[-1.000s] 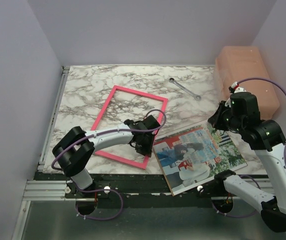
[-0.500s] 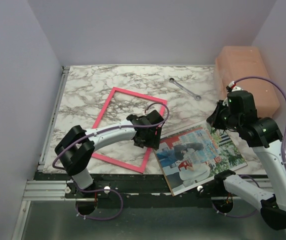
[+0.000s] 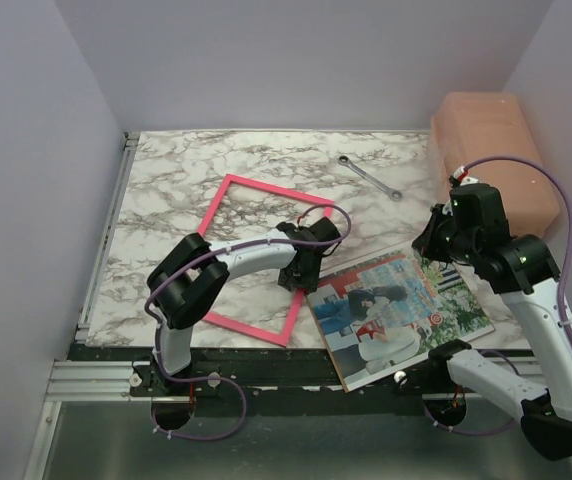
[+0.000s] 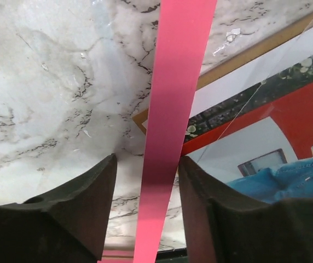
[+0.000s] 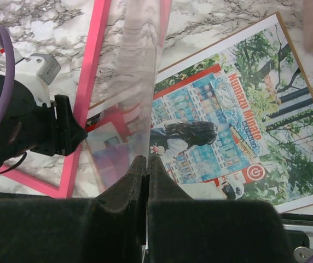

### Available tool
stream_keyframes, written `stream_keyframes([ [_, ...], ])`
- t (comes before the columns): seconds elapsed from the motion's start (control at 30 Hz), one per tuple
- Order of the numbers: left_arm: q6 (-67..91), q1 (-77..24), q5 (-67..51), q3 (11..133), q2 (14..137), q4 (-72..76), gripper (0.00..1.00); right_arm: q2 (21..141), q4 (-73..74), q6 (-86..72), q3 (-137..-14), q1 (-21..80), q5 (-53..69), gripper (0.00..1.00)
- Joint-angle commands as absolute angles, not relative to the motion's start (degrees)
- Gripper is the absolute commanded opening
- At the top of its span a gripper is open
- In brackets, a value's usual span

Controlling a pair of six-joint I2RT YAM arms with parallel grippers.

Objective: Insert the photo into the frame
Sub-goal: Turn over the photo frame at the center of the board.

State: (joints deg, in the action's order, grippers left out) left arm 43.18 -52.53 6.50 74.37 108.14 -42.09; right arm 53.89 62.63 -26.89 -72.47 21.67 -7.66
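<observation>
The pink frame (image 3: pixel 266 187) lies flat on the marble table, left of centre. My left gripper (image 3: pixel 296 275) hangs over its right bar. In the left wrist view that gripper (image 4: pixel 146 160) is open, and the pink bar (image 4: pixel 173 109) runs between the jaws with a gap on each side. The photo (image 3: pixel 396 300) lies face up near the front edge, just right of the frame. My right gripper (image 3: pixel 431 245) hovers above the photo's far edge. Seen from the right wrist, the gripper (image 5: pixel 147 160) is shut on a clear pane (image 5: pixel 140 82) standing over the photo (image 5: pixel 238 126).
A brown backing panel (image 4: pixel 244 57) lies under the photo, with its edge showing. A metal wrench (image 3: pixel 369 178) lies at the back of the table. A peach-coloured box (image 3: pixel 491 150) stands at the back right. Walls close in the left, back and right sides.
My left gripper has opened and moved from the frame's near right corner farther along its right bar. The left elbow has swung right. The right arm has barely moved.
</observation>
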Motion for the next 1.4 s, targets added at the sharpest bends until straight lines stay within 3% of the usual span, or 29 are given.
stream_keyframes([
  [0.0, 41.9, -52.3, 8.2, 75.7, 109.5, -42.7, 0.37, 53.0, 62.1, -26.7, -71.7, 21.6, -7.9, 0.0],
  [0.17, 41.5, -52.1, 6.9, 74.9, 107.9, -41.9, 0.05, 53.0, 59.4, -27.6, -69.3, 21.6, -4.2, 0.0],
  [0.23, 41.4, -51.9, 6.5, 74.3, 105.9, -41.9, 0.0, 53.3, 58.2, -27.9, -68.4, 21.6, -2.7, 0.0],
  [0.73, 37.1, -51.0, 2.5, 78.7, 82.8, -47.8, 0.0, 56.5, 48.7, -29.8, -64.4, 21.6, 5.4, 0.0],
  [1.1, 40.9, -51.0, -8.8, 78.8, 71.2, -40.1, 0.0, 57.1, 38.4, -36.8, -59.8, 21.6, 13.6, 0.0],
  [1.37, 47.5, -51.6, -17.8, 72.9, 68.3, -26.1, 0.0, 55.6, 32.7, -41.9, -55.8, 21.6, 15.5, 0.0],
])
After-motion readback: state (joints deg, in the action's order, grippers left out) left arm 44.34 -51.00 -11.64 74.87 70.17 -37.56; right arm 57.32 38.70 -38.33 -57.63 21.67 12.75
